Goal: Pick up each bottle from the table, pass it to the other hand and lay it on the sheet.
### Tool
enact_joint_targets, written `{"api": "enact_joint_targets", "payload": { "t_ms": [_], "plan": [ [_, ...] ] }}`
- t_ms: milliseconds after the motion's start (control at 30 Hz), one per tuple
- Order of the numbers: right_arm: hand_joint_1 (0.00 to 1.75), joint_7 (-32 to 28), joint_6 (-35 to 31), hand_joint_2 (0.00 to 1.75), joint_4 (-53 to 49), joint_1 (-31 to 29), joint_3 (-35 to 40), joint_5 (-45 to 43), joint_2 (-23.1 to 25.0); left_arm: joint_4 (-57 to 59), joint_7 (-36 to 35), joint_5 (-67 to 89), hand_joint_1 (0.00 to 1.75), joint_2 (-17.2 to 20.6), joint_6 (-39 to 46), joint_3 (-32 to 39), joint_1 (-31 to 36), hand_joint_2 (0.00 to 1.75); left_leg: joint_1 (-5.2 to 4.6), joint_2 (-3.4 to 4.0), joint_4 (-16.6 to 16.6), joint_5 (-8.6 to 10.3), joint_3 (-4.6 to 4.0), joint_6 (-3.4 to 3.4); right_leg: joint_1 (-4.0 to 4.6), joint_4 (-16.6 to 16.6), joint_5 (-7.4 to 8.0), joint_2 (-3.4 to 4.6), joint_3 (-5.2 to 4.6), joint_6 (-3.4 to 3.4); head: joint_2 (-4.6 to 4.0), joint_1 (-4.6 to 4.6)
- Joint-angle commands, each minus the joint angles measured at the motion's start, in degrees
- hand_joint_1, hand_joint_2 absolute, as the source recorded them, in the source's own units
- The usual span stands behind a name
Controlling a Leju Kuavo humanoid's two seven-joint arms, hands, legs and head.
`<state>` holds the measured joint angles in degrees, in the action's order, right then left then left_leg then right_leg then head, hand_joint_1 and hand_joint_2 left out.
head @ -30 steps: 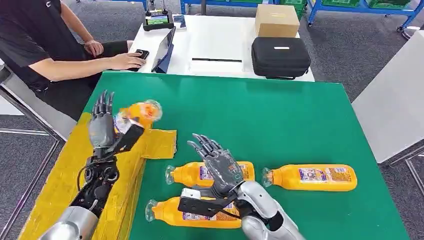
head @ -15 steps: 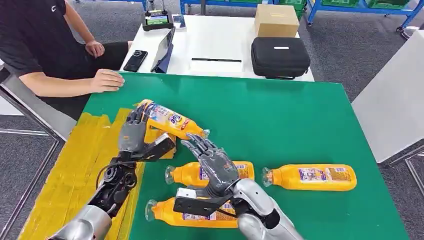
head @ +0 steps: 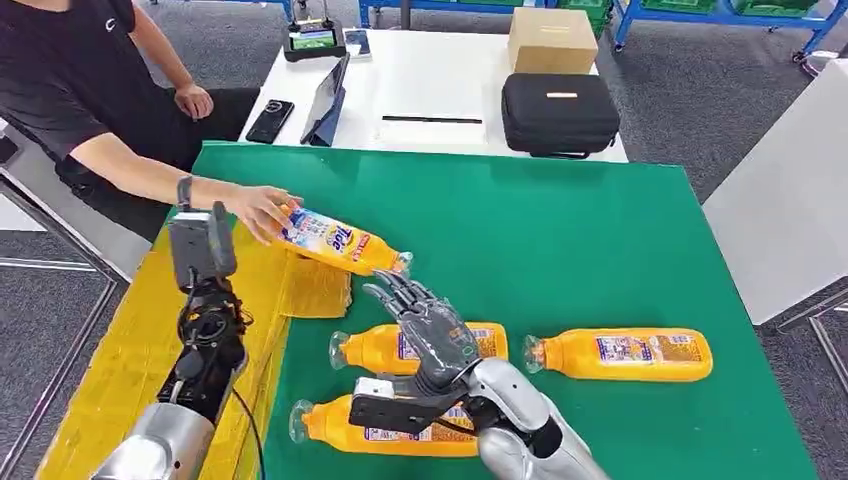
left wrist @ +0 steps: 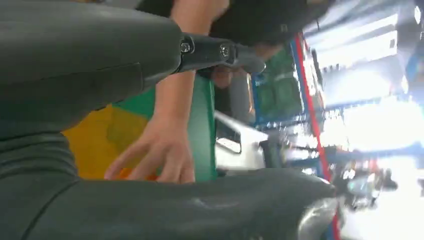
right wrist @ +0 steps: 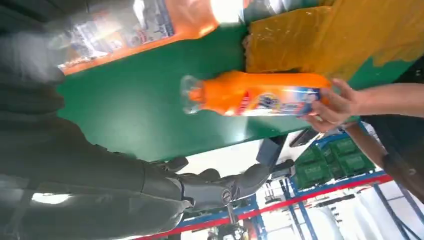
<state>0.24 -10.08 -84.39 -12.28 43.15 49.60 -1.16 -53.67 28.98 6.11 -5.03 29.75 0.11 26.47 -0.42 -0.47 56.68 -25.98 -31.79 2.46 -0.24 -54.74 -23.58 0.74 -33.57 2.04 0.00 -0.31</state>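
A person's hand (head: 262, 209) holds an orange bottle (head: 335, 243) by its base over the edge of the yellow sheet (head: 130, 350), cap towards my right hand. The right wrist view shows that bottle (right wrist: 260, 95) and the person's hand (right wrist: 335, 102) as well. My left hand (head: 203, 245) is raised over the sheet, beside that bottle and holding nothing; its fingers (left wrist: 220, 50) are spread. My right hand (head: 425, 335) hovers with fingers spread above two lying orange bottles (head: 480, 343) (head: 340, 425). A third bottle (head: 620, 355) lies to the right on the green table (head: 540, 230).
The person sits at the far left, with an arm (head: 140, 170) stretched over the table corner. Behind the green table a white table carries a black case (head: 560, 112), a cardboard box (head: 553, 40), a tablet (head: 330, 95) and a phone (head: 270, 120). A white panel (head: 790, 200) stands at the right.
My left hand has let go of the bottle and drawn back to the left, turning upright. The person's hand has reached in and taken hold of the bottle. My right hand has barely moved.
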Motion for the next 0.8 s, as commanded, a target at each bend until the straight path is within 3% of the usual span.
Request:
{"api": "enact_joint_targets", "payload": {
  "t_ms": [33, 233, 433, 800],
  "plan": [
    [0.00, -0.38, -5.32, 1.75, -0.53, 5.61, -1.56, 3.16, -2.09, -22.77, 1.06, -13.20, 0.00, 2.49, -3.57, 5.72, -10.36, 0.00, 0.05, 0.13, -0.05, -0.15, 0.27, -0.15, 0.05, 0.06, -0.09, 0.04, 0.23, -0.05, 0.00, 0.02],
    [0.00, -0.80, -7.06, 1.75, 0.87, 10.20, -0.69, 5.40, -1.99, -25.02, 1.35, -11.98, 0.00, 2.63, -1.87, 5.61, -12.62, 0.00, 0.04, 0.02, -0.06, -0.10, 0.17, -0.12, 0.05, 0.09, -0.09, -0.09, 0.17, -0.04, 0.00, 0.02],
    [0.00, -0.60, -10.57, 1.75, 2.44, 14.44, 1.18, 9.18, -5.85, -20.65, 1.36, -12.85, 0.00, 3.20, -2.17, 7.39, -12.11, 0.00, 0.02, -0.07, -0.10, -0.04, 0.07, -0.09, 0.02, 0.12, -0.06, -0.13, 0.10, -0.05, 0.00, 0.02],
    [0.00, 4.40, -7.82, 1.75, 2.70, 15.09, 4.95, 8.36, -8.96, -18.02, 2.31, -14.01, 0.00, 3.62, -3.29, 7.96, -11.43, 0.00, 0.03, -0.02, -0.11, -0.16, 0.33, -0.21, 0.04, 0.11, -0.17, -0.16, 0.34, -0.08, 0.00, 0.02]
  ]
}}
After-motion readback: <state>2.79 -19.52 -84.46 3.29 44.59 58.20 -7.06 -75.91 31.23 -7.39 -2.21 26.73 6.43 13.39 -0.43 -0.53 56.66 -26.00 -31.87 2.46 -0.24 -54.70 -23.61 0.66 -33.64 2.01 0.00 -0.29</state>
